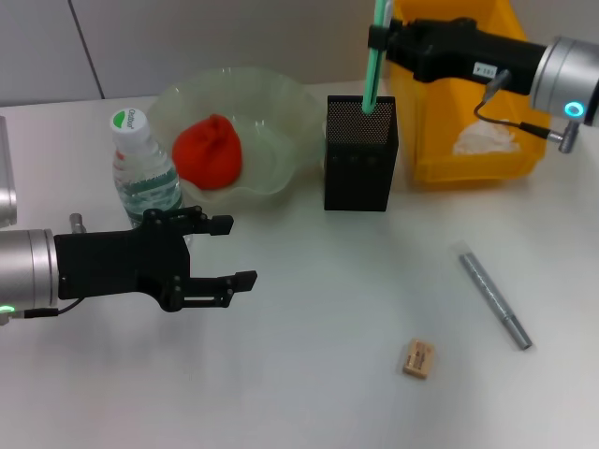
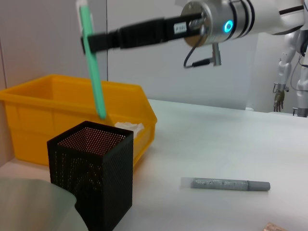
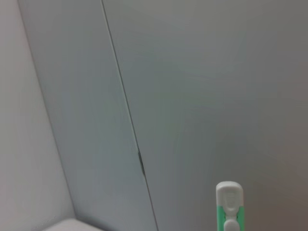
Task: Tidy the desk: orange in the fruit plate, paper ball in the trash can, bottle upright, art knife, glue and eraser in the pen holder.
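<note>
Nearest the robot, the eraser (image 1: 417,359) is lying flat on the white table (image 1: 309,374), and just beyond it to the right the grey glue stick (image 1: 494,300) is lying on its side, well apart from the holder. On the left, the left gripper (image 1: 225,253) is hovering low over the table with its fingers spread open and holding nothing. Just behind it the water bottle (image 1: 142,169) is standing upright with its white cap on. Past the bottle, the orange (image 1: 208,151) is sitting inside the translucent fruit plate (image 1: 281,103). To the right of the plate, the black mesh pen holder (image 1: 361,154) is standing upright on the table. Above it, the right gripper (image 1: 379,37) is reaching in from the right with its fingers closed on the green art knife (image 1: 373,65), which is hanging nearly upright, its lower tip just above the holder's open mouth. Farthest back on the right, the yellow trash can (image 1: 473,140) is holding the white paper ball (image 1: 482,138), touching the bin's inner wall.
</note>
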`<state>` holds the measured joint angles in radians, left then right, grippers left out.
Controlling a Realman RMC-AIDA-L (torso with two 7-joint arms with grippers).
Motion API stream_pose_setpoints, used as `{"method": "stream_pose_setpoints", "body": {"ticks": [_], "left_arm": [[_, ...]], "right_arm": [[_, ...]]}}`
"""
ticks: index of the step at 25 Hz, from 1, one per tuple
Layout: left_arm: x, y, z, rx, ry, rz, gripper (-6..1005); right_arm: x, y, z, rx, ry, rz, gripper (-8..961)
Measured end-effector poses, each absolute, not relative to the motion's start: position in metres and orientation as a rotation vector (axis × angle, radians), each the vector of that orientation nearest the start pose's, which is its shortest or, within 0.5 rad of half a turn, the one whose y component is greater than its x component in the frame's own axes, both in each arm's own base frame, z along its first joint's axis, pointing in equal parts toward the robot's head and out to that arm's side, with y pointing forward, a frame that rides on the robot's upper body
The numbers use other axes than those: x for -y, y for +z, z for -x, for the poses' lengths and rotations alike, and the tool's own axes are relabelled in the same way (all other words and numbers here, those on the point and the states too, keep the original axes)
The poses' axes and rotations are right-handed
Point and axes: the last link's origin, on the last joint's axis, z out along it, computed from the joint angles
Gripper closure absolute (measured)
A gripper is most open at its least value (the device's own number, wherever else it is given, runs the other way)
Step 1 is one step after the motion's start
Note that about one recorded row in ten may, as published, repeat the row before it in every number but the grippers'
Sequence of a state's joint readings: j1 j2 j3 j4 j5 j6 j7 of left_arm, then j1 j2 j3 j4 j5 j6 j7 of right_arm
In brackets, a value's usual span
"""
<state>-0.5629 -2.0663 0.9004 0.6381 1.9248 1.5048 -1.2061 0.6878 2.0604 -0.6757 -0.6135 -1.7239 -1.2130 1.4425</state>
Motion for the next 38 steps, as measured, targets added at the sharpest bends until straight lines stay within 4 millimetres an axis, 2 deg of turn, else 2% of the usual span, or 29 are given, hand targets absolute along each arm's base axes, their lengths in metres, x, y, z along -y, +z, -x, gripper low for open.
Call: {"method": "stream_pose_setpoints", "body": {"ticks": [4, 18, 24, 34, 38], "left_arm": [[-0.335, -0.023, 0.242, 0.268, -0.594, 2.866, 199], [-0.336, -0.022, 0.242, 0.269, -0.590, 2.864, 199], [-0.335, -0.021, 0.243, 0.271, -0.589, 2.862, 199], [-0.334, -0.021, 0.244, 0.277, -0.593, 2.863, 199], [-0.333, -0.022, 0.244, 0.278, -0.596, 2.864, 199]], "right_arm": [[-0.421, 0.019, -0.219, -0.632, 0.813, 2.329, 770], [-0.421, 0.008, -0.224, -0.640, 0.773, 2.326, 766], [-0.420, 0.008, -0.226, -0.645, 0.769, 2.325, 549], [-0.421, 0.013, -0.226, -0.656, 0.809, 2.290, 389], [-0.420, 0.014, -0.226, -0.658, 0.816, 2.286, 295]]}}
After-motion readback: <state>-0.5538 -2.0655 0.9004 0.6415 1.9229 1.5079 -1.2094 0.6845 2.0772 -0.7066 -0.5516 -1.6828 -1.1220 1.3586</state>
